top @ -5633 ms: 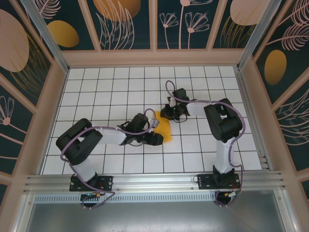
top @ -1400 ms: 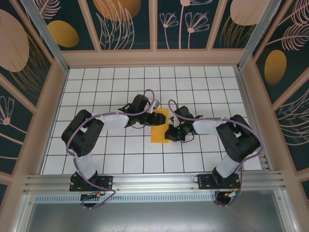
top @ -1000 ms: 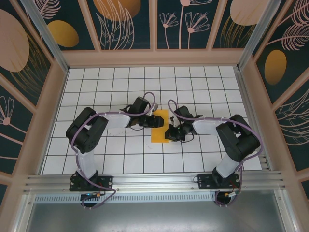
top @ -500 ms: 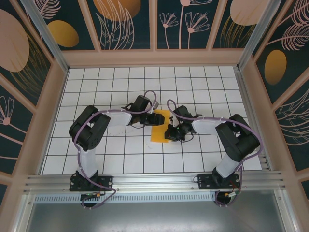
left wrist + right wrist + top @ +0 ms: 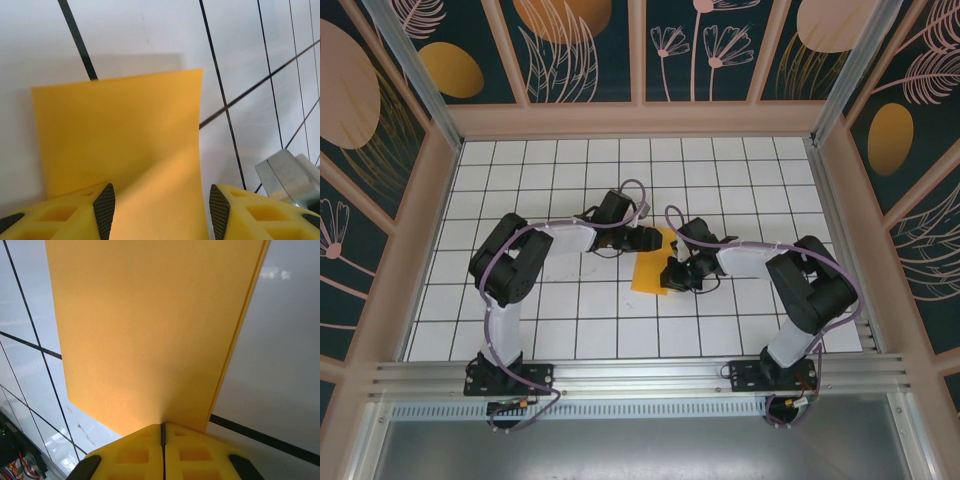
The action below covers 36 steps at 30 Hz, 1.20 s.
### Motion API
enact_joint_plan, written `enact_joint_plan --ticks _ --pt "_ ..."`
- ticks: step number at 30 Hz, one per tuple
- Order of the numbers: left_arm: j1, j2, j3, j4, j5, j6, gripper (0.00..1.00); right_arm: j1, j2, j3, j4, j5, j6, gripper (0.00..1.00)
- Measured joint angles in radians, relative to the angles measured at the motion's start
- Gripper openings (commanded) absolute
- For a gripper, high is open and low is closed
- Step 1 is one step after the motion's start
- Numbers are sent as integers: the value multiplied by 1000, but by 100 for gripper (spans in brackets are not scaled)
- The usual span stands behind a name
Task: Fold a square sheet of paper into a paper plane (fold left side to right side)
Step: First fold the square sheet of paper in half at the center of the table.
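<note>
The white-tiled bench [image 5: 520, 180] carries the square sheet of paper [image 5: 648, 275], folded double into a strip near the bench's middle. The left gripper [image 5: 655, 238] sits at the strip's far end, jaws released astride it. The right gripper [image 5: 671, 277] touches its right edge, jaws clenched.

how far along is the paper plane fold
Done: the square sheet of paper lies as a narrow two-layer rectangle, so the left-to-right fold looks made. In hand: the right gripper is shut at its edge, the left gripper open astride one end that curls up. Left: every nose and wing fold; no dart shape yet.
</note>
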Motion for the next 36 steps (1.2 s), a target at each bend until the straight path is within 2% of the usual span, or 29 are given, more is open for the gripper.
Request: enact_joint_plan --ticks 12,25,36 --pt "14 51 87 -6 -19 3 57 0 0 0 0 0 -2 8" --pt "16 66 100 -20 -38 17 57 1 0 1 0 2 -2 8" --pt "60 117 182 -40 -55 32 58 2 4 5 -6 2 -2 8"
